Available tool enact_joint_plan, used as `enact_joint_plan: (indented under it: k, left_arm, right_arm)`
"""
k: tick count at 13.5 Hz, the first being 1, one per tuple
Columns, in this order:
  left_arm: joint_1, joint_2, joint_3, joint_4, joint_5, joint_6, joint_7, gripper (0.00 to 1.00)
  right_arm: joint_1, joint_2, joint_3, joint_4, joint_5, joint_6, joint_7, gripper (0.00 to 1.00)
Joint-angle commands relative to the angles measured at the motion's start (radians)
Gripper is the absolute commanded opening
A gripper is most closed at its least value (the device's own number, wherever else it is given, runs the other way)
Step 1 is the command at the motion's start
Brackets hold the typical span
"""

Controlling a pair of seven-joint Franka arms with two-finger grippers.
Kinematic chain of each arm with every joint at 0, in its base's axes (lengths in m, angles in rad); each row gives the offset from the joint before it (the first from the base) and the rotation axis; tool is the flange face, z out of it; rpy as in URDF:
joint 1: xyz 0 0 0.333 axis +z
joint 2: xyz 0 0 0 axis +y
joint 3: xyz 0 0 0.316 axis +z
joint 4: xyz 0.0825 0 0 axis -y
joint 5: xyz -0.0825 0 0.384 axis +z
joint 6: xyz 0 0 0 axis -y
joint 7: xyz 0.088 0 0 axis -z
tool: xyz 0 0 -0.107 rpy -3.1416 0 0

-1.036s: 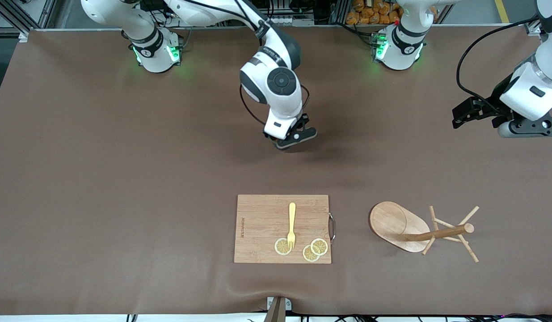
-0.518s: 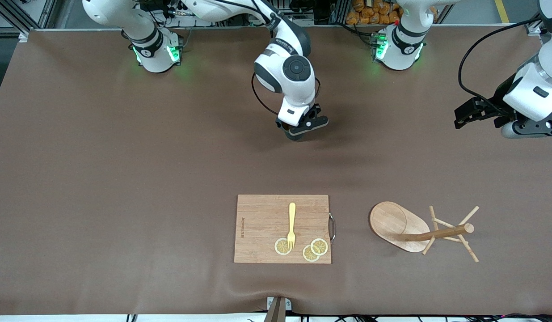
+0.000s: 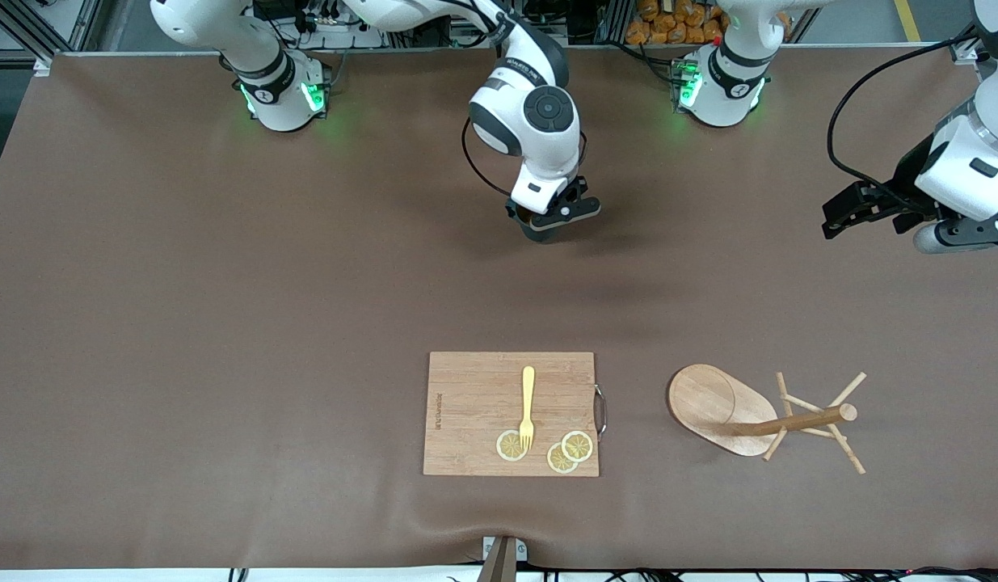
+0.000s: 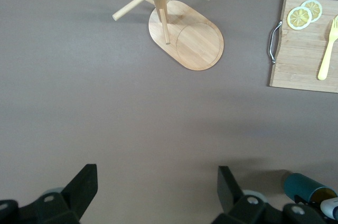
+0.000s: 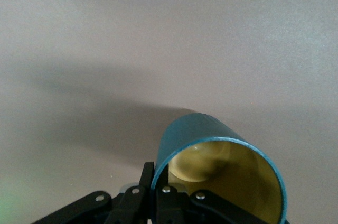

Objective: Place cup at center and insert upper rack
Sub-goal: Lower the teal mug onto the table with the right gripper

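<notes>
A: Right gripper point(image 3: 552, 230) state?

B: Clamped tight on the small dark teal cup with the yellowish-tan inside point(image 5: 222, 174). One finger point(image 5: 170, 200) sits inside the cup, the other outside. The cup hangs tilted, mouth toward the wrist camera. It's up in the air over bare brown table cloth point(image 3: 224, 323), near the middle of the table.

A: Can you see the cup from the front?

B: Barely. The gripper body covers it there. The left wrist view catches its teal wall point(image 4: 308, 188) at the frame edge.

A: What's under the tool?

B: Only cloth and the gripper's shadow. Nothing is touching the cup apart from the gripper.

A: Next thing out from it?

B: Rectangular light-wood cutting board with a metal handle point(image 3: 474, 412), well apart from the gripper and nearer the front camera. On it lie a yellow plastic fork point(image 3: 528, 406) and three lemon slices point(image 3: 570, 450). The fork tines lie on one slice.

A: And the rack?

B: Wooden mug tree with an oval light-wood base, brown pole and thin pegs point(image 3: 757, 416). It stands beside the board, toward the left arm's end of the table. It's upright on its base and the pegs carry nothing.

A: Left gripper point(image 3: 866, 212)?

B: Jaws spread wide, holding nothing. It waits in the air over the cloth at the left arm's end, well apart from the rack and the right gripper. Its two fingers point(image 4: 79, 187) frame bare cloth in its wrist view.
</notes>
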Motion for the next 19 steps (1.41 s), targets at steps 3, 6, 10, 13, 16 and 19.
enact_joint_plan:
  k: [3,6,10,13,16,19]
  left_arm:
    - [-0.001,0.001,0.0,0.009,0.001,0.006,-0.012,1.0]
    - [-0.001,0.001,0.0,0.009,0.001,0.006,-0.014,1.0]
    - [-0.004,0.0,0.0,0.009,0.003,0.006,-0.015,1.0]
    - [-0.004,0.001,0.002,0.009,0.007,0.006,-0.012,1.0]
    - [-0.009,-0.006,-0.001,0.003,0.035,0.004,-0.015,1.0]
    - [-0.009,-0.006,-0.001,-0.005,0.038,-0.002,-0.001,1.0]
  right_arm:
    - [0.015,0.009,-0.011,-0.006,-0.001,0.003,0.013,0.0]
    - [0.015,0.01,-0.011,-0.009,-0.003,0.005,0.013,0.0]
    - [0.013,0.029,-0.011,-0.009,-0.003,0.008,0.014,0.18]
    - [0.012,0.029,-0.011,-0.009,-0.008,0.008,0.014,0.23]
    - [0.004,0.027,-0.011,-0.005,-0.005,0.003,0.013,0.57]
    - [-0.007,0.009,-0.011,0.0,-0.005,-0.003,0.011,1.0]
